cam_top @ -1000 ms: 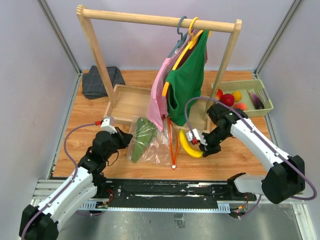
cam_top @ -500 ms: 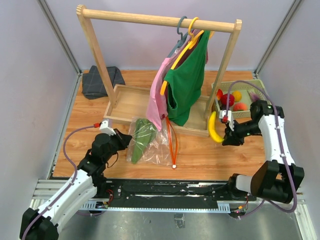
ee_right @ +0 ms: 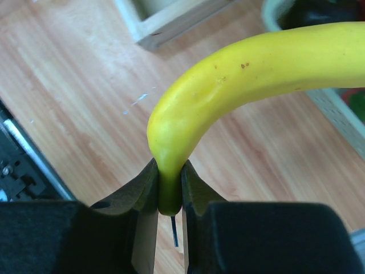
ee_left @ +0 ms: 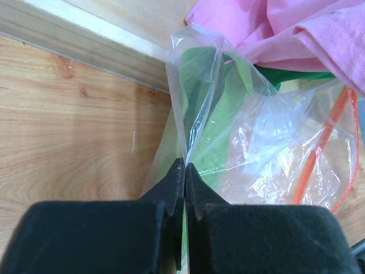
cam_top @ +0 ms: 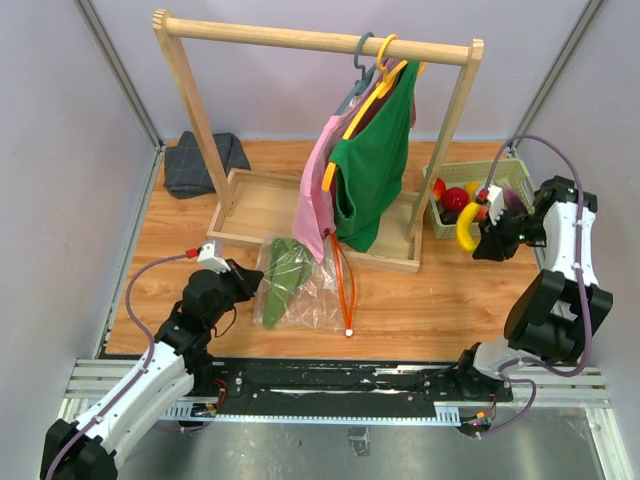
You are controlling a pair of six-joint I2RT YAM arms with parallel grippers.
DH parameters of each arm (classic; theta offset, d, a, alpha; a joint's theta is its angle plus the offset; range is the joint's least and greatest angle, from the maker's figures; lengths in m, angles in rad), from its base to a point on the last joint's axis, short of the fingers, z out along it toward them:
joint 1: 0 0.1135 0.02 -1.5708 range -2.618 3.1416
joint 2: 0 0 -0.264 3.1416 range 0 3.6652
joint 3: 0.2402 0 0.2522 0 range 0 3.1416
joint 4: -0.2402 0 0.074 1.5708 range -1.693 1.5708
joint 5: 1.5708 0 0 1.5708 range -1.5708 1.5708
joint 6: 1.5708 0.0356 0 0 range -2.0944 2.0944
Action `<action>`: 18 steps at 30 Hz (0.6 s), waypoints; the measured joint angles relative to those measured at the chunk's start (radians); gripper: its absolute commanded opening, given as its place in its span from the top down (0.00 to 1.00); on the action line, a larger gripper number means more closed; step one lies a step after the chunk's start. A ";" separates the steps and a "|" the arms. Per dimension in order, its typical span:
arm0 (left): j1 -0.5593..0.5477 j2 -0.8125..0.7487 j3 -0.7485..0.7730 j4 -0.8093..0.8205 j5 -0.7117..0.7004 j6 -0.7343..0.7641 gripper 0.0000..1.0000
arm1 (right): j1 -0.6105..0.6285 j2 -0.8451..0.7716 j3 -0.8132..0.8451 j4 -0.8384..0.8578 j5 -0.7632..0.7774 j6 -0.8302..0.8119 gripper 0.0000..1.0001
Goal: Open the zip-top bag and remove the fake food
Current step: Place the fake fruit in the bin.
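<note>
Within right pincer [ee_right: 169, 191], stem tip of banana [ee_right: 239, 74], indistinct from overhead.

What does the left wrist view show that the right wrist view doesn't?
Left wrist only: the left end effector shut on the clear film of the zip-top bag, a green leafy piece inside it, the orange-red zip strip and the pink garment.
Right wrist only: the right end effector pinching the banana by its end, and a mesh basket.
Both: the wooden table and the rack's wooden base.
</note>
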 measured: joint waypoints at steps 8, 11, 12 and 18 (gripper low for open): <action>0.000 -0.035 -0.018 0.000 -0.005 -0.016 1.00 | 0.000 0.117 0.102 0.224 0.030 0.288 0.87; 0.000 -0.038 -0.022 0.000 -0.006 -0.021 1.00 | 0.000 0.149 0.125 0.311 0.041 0.398 0.86; 0.000 -0.038 -0.022 0.000 -0.006 -0.022 1.00 | 0.000 0.163 0.134 0.337 0.044 0.433 0.86; 0.000 -0.037 -0.022 0.001 -0.006 -0.022 1.00 | 0.000 0.274 0.217 0.475 0.065 0.631 0.82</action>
